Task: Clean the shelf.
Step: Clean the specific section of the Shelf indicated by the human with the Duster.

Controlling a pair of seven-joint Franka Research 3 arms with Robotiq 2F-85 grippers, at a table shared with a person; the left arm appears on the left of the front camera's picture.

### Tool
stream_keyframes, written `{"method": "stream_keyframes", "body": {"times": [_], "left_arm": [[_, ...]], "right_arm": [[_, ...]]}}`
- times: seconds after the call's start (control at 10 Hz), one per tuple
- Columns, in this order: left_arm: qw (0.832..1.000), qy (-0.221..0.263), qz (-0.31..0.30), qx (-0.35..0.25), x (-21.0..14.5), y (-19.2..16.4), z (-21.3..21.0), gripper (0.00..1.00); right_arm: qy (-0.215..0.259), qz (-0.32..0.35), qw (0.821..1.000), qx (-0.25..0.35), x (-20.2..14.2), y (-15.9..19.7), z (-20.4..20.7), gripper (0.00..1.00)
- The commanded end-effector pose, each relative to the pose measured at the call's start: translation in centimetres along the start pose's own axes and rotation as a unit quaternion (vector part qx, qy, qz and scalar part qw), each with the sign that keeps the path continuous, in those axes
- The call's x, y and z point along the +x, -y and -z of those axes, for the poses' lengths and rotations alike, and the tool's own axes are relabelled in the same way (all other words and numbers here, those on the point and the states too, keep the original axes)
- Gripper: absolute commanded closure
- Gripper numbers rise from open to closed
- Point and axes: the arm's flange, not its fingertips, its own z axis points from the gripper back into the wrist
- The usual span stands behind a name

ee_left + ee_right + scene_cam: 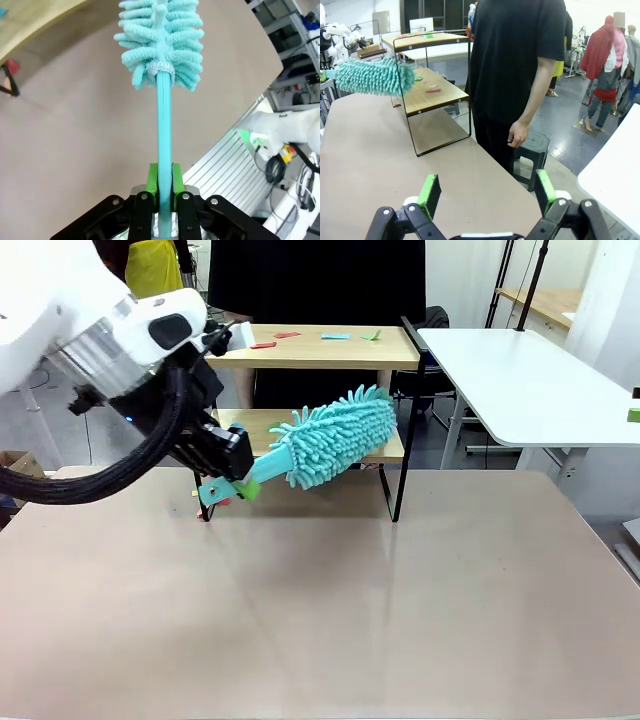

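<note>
In the front view the left arm's white wrist and black cabling covered the left end of the shelf (pixel 330 348), and the turquoise microfibre duster (pixel 335 435) hid part of its lower board. Small red, teal and green scraps (pixel 336 337) lay on the top board, too small to identify. In the left wrist view the duster's fluffy head was cut off by the top edge, and only a corner of a wooden board and one black foot showed at the upper left. The person (pixel 515 60) behind the shelf was cut off above the shoulders in the right wrist view, one hand (pixel 518 134) hanging loose.

The shelf stood at the far side of the tan table (pixel 320 620), near the middle. The left gripper (pixel 232 490) hung just in front of its left front leg, green pads clamped on the duster's handle, the head slanting up and right across the lower board; whether it touched the wood could not be told. The right gripper (pixel 487 192) was well apart from the shelf, fingers spread wide with nothing between them.
</note>
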Motion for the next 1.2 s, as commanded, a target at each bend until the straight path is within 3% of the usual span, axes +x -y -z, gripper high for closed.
{"method": "stream_keyframes", "body": {"times": [0.0, 0.3, 0.6, 1.1], "left_arm": [[0.999, 0.024, -0.007, 0.025, 1.6, 1.0, 1.9, 0.87], [0.996, 0.034, -0.026, 0.084, 4.4, 2.4, 4.1, 0.87], [0.99, 0.04, -0.091, 0.095, 6.9, 2.9, 6.4, 0.87], [0.979, 0.076, -0.126, 0.138, 12.2, 5.0, 9.1, 0.87]], "right_arm": [[0.002, -0.003, 1.0, 0.0, 0.3, 0.0, 0.1, 0.0], [0.002, -0.003, 1.0, 0.0, 0.3, 0.0, 0.1, 0.0], [0.002, -0.003, 1.0, 0.0, 0.3, 0.0, 0.1, 0.0], [0.002, -0.003, 1.0, 0.0, 0.3, 0.0, 0.1, 0.0]]}}
